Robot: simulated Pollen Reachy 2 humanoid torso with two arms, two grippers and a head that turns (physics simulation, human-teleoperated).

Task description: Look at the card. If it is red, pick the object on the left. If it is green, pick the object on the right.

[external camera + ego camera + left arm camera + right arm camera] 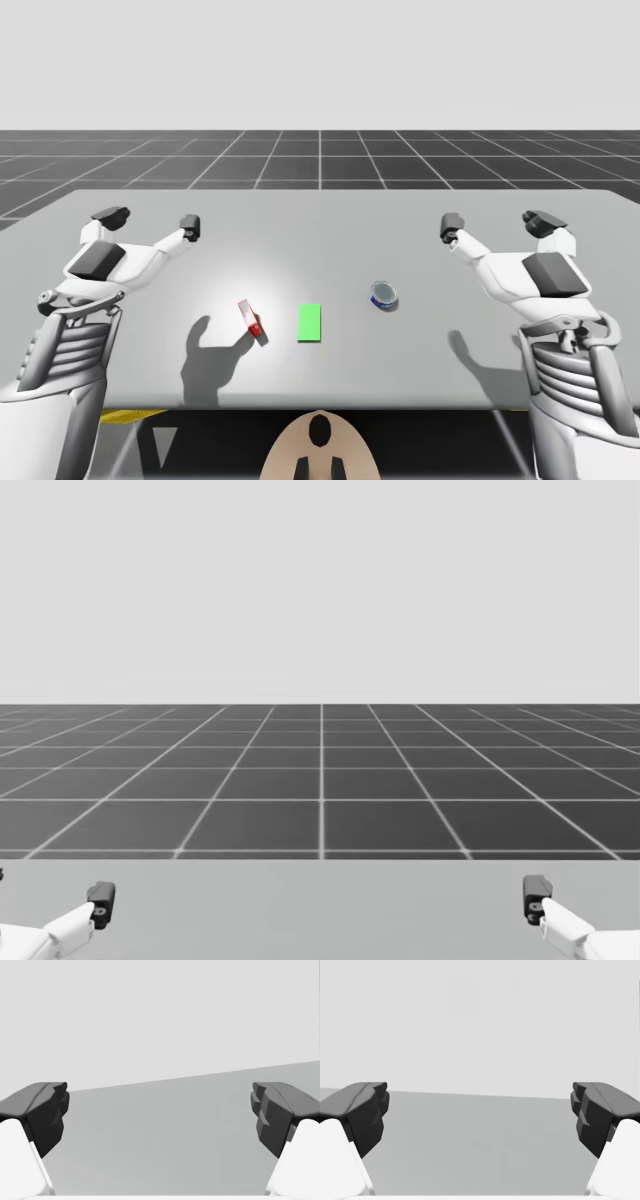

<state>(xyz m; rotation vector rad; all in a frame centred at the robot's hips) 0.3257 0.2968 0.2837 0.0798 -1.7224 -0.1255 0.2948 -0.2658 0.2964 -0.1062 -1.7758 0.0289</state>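
Card is green — flat on the grey table, near the front edge, approx centre, just ahead of the robot's torso. Red box lies tilted beside it on the robot's left, w/ a small gap btwn them. Blue-and-silver can looks upright on the card's other side, a bit farther back and apart from it.

Right gripper hovers over the table's right part, fingers spread wide and clamped on nothing. The can sits well apart from it — toward the table's middle and nearer the torso, behind the fingertips rather than ahead of them. Right wrist view agrees: both dark fingers stand far apart, w/ plain tabletop ahead.

Left gripper mirrors it on the left side, fingers likewise spread. The red box is well apart from it, inward and nearer the torso.

Head view looks past the table's far edge to the gridded floor, w/ one dark fingertip of each gripper low at either side.
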